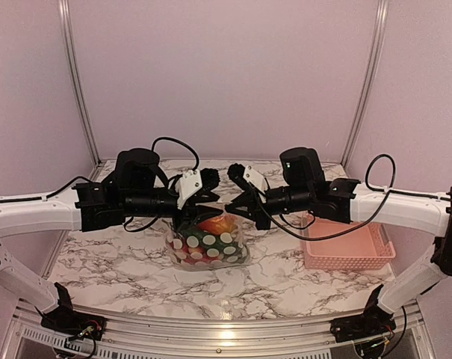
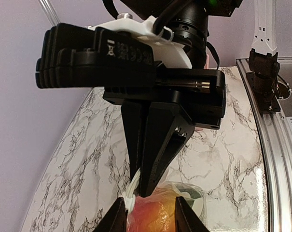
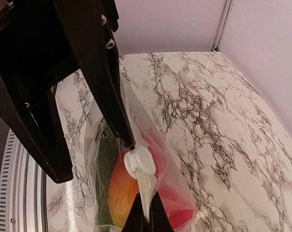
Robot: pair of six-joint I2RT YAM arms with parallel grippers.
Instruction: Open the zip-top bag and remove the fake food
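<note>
The clear zip-top bag stands on the marble table between the two arms, held up by its top edge. Inside show fake food pieces: an orange-red one, a dark green one and a red one. My right gripper is shut on the white zip strip just below the white slider. My left gripper is open and straddles the bag's top, with the slider against its left finger. In the top view the two grippers, left and right, meet above the bag.
A pink slotted basket sits on the table to the right, under the right arm. Pale walls with metal posts close in the back and sides. A metal rail runs along the table's near edge.
</note>
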